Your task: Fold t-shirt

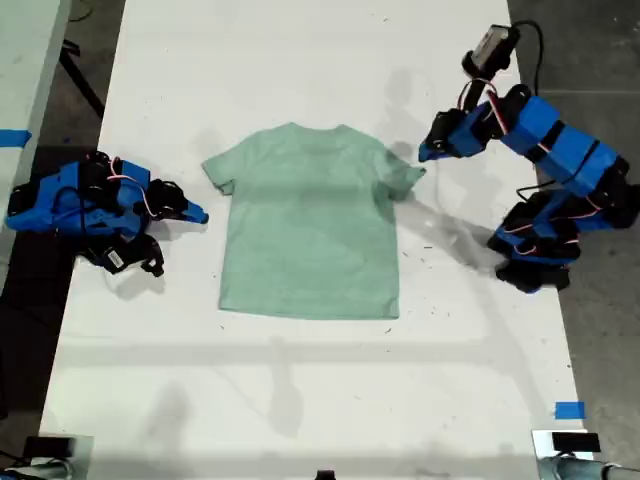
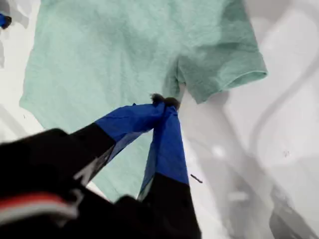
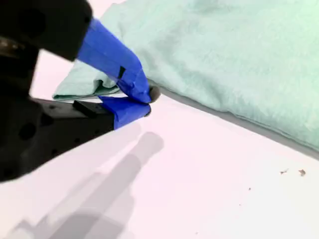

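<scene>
The pale mint-green t-shirt (image 1: 310, 225) lies flat in the middle of the white table (image 1: 300, 390), neck toward the far edge and both sleeves spread. My first gripper (image 1: 425, 152) hangs raised at the exterior view's right, by the sleeve on that side. The first wrist view shows my first gripper (image 2: 164, 102) shut and holding nothing, above the t-shirt (image 2: 109, 59) near the armpit. My second gripper (image 1: 200, 214) rests low on the table at the exterior view's left. It (image 3: 145, 99) is shut and holds nothing, just short of the sleeve on the t-shirt (image 3: 239, 55).
Blue tape marks (image 1: 568, 410) sit near the table's front corner at the exterior view's right, and another (image 1: 12, 137) on a surface at its left. Dark floor borders the table on both sides. The first arm's base (image 1: 545, 250) stands by the table's edge at the exterior view's right.
</scene>
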Action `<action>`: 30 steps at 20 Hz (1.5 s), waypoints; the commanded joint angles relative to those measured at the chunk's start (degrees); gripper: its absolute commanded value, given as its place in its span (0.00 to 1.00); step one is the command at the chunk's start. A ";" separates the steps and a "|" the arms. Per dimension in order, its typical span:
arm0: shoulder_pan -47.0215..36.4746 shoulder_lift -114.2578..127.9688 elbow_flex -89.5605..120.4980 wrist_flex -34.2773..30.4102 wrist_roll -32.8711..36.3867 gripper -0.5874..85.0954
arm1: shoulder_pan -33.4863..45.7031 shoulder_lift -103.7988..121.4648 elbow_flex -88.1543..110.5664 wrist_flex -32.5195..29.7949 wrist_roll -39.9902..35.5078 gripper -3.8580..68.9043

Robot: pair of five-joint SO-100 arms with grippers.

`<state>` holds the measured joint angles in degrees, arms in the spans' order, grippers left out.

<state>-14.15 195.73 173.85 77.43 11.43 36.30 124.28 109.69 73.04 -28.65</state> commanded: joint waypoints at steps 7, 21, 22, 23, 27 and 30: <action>-0.62 0.26 -0.44 0.44 -0.79 0.01 | 4.39 -11.78 -16.26 10.63 -2.11 0.40; -0.62 0.26 -0.44 0.53 -0.79 0.01 | 6.59 -10.28 -4.13 6.59 0.18 0.49; -0.62 0.26 -0.44 0.53 -0.79 0.01 | 6.59 -10.20 -2.55 5.63 0.53 0.49; -0.53 0.26 -0.44 0.53 -0.79 0.01 | 6.50 -10.20 -0.97 4.04 0.70 0.50; -0.44 0.26 -0.44 0.62 -0.79 0.01 | 7.29 -10.46 6.86 -5.27 0.88 0.49; -0.35 0.26 -0.44 0.62 -0.79 0.01 | 9.40 -12.04 12.04 -12.04 -0.62 0.48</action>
<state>-14.15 195.73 173.85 77.43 11.43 44.12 112.24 120.76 65.74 -28.30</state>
